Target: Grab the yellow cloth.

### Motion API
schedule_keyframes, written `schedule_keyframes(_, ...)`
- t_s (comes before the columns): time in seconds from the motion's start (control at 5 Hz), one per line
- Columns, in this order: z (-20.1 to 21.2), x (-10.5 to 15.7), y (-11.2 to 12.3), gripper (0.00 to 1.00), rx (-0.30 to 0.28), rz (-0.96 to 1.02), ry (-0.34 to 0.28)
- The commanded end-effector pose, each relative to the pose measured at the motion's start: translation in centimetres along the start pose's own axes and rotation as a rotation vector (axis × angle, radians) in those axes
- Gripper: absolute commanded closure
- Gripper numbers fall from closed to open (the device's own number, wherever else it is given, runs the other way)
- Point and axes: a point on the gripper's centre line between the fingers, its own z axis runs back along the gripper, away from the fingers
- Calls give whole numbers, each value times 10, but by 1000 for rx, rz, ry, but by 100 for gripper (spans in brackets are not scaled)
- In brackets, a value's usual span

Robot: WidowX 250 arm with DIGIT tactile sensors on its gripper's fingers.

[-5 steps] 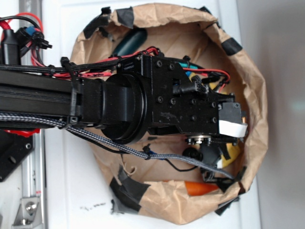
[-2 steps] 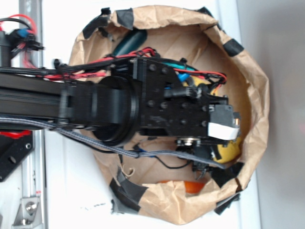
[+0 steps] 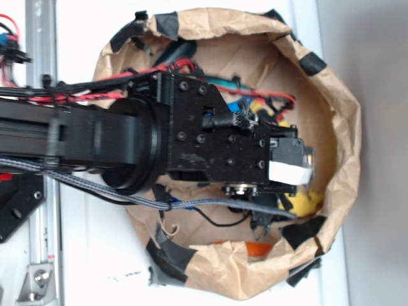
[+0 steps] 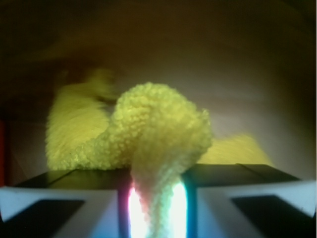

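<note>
Slippage is the risk: the gripper [image 4: 157,208], down in the paper bag [image 3: 331,76], has its jaws nearly closed on one narrow fold of the cloth [image 4: 158,129], so the loose terry could pull free when lifted.

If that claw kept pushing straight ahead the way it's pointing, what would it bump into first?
Nothing new: the gripper is already pinched on a fold of the yellow cloth. Beyond it, probably the rest of the cloth, then the brown paper bag; depth is unclear.

bright yellow looped terry cloth [image 4: 158,134], pale near the bottom; tan brown paper bag [image 3: 338,102] patched with black tape [image 3: 172,252]; black arm [image 3: 127,143] with red wires [image 3: 95,86]; orange thing [image 3: 258,248].
</note>
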Motion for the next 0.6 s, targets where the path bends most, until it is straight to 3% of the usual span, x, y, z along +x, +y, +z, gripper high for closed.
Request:
schedule_keyframes(0.0,113,-14,22,100,181,-97,187)
schedule_keyframes(0.2,159,-15,19,100,148,-25,167)
schedule_keyframes(0.4,167,-19,21,100,168,0,138)
